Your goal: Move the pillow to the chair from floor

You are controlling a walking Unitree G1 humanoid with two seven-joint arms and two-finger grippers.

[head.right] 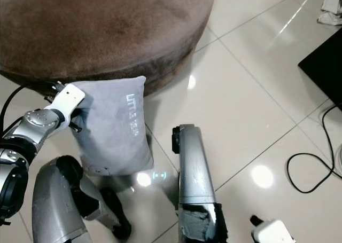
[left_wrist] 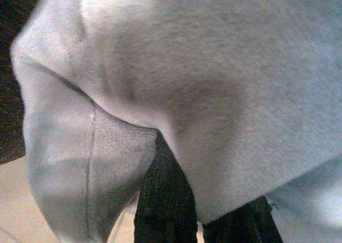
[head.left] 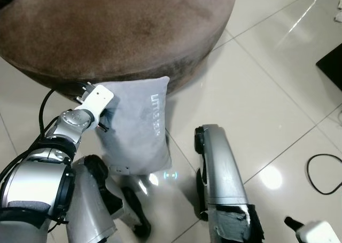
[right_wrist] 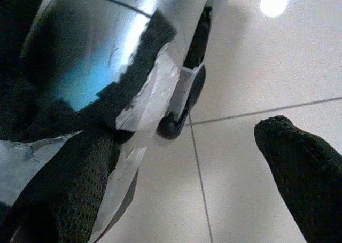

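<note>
Glossy pale floor tiles (head.left: 267,93) spread out below you, with a big round brown suede chair seat (head.left: 117,24) taking up the upper left. Start at the left: your left hand (head.left: 100,117) has the grey pillow (head.left: 141,128) pinched at its upper left corner, and in the left wrist view the fabric bunches over a black finger (left_wrist: 165,205), so its fingers are closed on the cloth. The pillow hangs upright from that grip, long axis running up and down, printed lettering on its face, its top edge level with the rim of the chair seat and just in front of it; its lower edge looks clear of the floor, though you can't be sure from here. The seat lies up and beyond the pillow, so your coming move is, in all likelihood, a lift and a forward reach with the left arm, whose wrist is bent up toward the rim. Further right, your right hand (right_wrist: 181,163) hangs low over the tiles with its fingers spread apart, holding nothing. A black cable (head.left: 323,173) loops on the floor at the far right.
</note>
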